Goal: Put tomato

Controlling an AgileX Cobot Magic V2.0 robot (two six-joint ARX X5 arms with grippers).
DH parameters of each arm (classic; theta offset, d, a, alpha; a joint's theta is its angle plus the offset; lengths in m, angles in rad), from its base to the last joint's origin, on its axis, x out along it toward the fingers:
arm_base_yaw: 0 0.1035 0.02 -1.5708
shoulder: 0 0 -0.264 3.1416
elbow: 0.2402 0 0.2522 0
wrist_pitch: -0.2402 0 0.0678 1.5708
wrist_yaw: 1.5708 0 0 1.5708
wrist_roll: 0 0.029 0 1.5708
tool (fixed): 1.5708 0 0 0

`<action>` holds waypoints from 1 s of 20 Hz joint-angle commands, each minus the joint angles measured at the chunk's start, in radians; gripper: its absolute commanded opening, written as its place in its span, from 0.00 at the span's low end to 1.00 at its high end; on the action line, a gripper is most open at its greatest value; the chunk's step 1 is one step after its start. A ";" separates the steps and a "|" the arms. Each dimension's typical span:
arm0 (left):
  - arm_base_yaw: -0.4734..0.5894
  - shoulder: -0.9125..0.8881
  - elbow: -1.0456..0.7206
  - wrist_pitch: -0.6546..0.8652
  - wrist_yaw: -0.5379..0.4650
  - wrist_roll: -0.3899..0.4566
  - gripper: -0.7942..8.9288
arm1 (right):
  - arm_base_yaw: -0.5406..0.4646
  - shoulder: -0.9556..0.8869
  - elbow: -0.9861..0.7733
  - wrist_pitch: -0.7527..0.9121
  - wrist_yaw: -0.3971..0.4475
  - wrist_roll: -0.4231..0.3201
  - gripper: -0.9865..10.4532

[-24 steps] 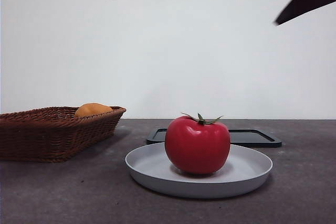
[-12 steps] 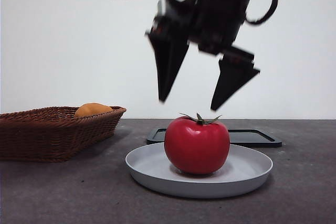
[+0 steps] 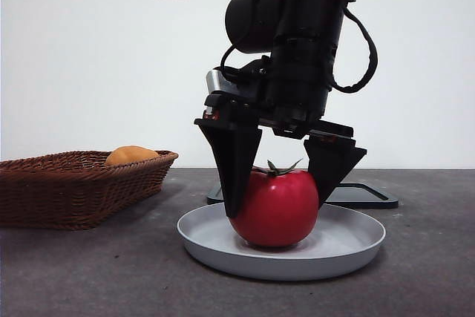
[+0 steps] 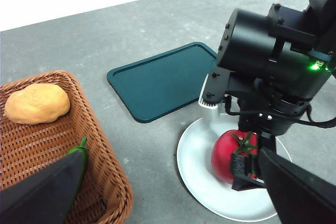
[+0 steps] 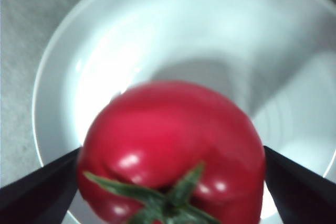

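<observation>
The glossy red tomato (image 3: 274, 213) with a green stem rests on a grey plate (image 3: 223, 252) at the table's middle. My right gripper (image 3: 276, 209) has come down from above and is open, with one jaw on each side of the tomato, close against its flanks. In the right wrist view the tomato (image 5: 168, 129) fills the space between the right gripper's (image 5: 172, 153) jaws over the plate (image 5: 173, 24). The left wrist view shows the tomato (image 4: 227, 157), the plate (image 4: 191, 153) and the right arm over them. My left gripper (image 4: 173, 151) is open and empty, high on the left.
A wicker basket (image 3: 74, 191) stands on the left with a rounded orange fruit (image 3: 131, 155); it also shows in the left wrist view (image 4: 37, 103) beside a green pepper (image 4: 79, 148). A dark flat tray (image 3: 364, 194) lies behind the plate.
My right arm has dropped from the top right corner down over the plate, and its jaws now straddle the tomato. The tomato has shifted slightly left.
</observation>
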 commanded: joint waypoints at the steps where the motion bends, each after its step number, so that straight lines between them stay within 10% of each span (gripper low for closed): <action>1: -0.005 0.002 0.008 0.018 0.005 -0.006 0.76 | 0.011 0.020 0.021 0.001 0.005 0.012 0.36; 20: -0.005 0.002 0.008 0.019 0.005 -0.006 0.76 | -0.329 0.387 0.734 -0.084 -0.030 -0.019 0.29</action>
